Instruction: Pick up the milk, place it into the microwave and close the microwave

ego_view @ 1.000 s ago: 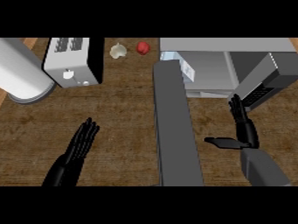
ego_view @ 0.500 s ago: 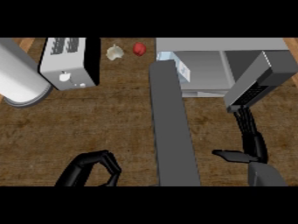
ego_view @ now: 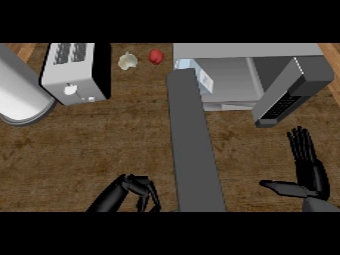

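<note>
Milk carton [ego_view: 202, 82] sits inside the microwave [ego_view: 235, 74] in my head view, its door [ego_view: 288, 92] hanging ajar, so closing looks like what's left. My right hand [ego_view: 305, 172] hovers to the right of that door, fingers straight and released; a push landing on the door's edge could skid off. My left hand [ego_view: 132, 191] is clenched on nothing at the lower edge, near the long grey door [ego_view: 193, 144], which it might clip.
</note>
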Tool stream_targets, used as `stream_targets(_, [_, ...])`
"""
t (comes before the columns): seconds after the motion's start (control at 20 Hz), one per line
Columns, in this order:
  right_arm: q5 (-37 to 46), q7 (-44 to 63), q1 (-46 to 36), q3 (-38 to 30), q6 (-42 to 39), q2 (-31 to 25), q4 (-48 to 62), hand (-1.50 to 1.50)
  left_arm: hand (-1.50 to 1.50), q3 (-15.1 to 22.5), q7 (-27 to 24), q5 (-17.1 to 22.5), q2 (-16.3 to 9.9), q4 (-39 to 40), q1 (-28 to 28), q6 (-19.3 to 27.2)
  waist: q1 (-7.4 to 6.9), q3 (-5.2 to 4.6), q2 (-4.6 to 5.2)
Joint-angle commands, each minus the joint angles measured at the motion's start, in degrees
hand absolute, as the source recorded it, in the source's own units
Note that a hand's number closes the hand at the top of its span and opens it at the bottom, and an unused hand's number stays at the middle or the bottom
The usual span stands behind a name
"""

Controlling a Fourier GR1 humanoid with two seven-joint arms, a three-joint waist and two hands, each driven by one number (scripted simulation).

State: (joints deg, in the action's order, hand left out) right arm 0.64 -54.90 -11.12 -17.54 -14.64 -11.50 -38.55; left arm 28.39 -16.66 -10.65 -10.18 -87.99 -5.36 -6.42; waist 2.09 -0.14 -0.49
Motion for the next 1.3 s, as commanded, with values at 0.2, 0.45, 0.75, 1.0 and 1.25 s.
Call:
stream_targets(0.2, [-6.8,5.0,14.4,2.5,-9.0,-0.4,-23.0,-1.5,1.5,4.5,0.6,-3.7,9.4,11.9,8.3,0.3,0.22,-0.04,0.18])
stream_targets(0.45, [-10.7,10.6,21.0,4.0,-10.8,-1.2,-35.0,-1.5,1.5,13.9,0.1,-0.2,10.1,20.1,15.2,10.0,0.23,-0.02,0.41])
stream_targets(0.75, [-16.4,16.5,22.7,5.4,-14.1,-2.3,-43.8,-1.5,1.5,23.5,1.6,11.9,10.1,27.2,25.7,18.2,2.14,-0.08,0.86])
stream_targets(1.0, [-19.1,20.1,22.3,5.5,-15.6,-5.1,-47.8,-1.5,1.5,26.9,1.0,16.3,10.2,30.3,32.3,25.2,4.73,-0.17,1.43])
stream_targets(1.25, [-20.8,22.9,21.5,6.7,-15.7,-5.6,-52.7,-1.5,1.5,27.6,4.1,21.9,10.2,30.2,36.9,29.5,8.03,-0.28,1.91])
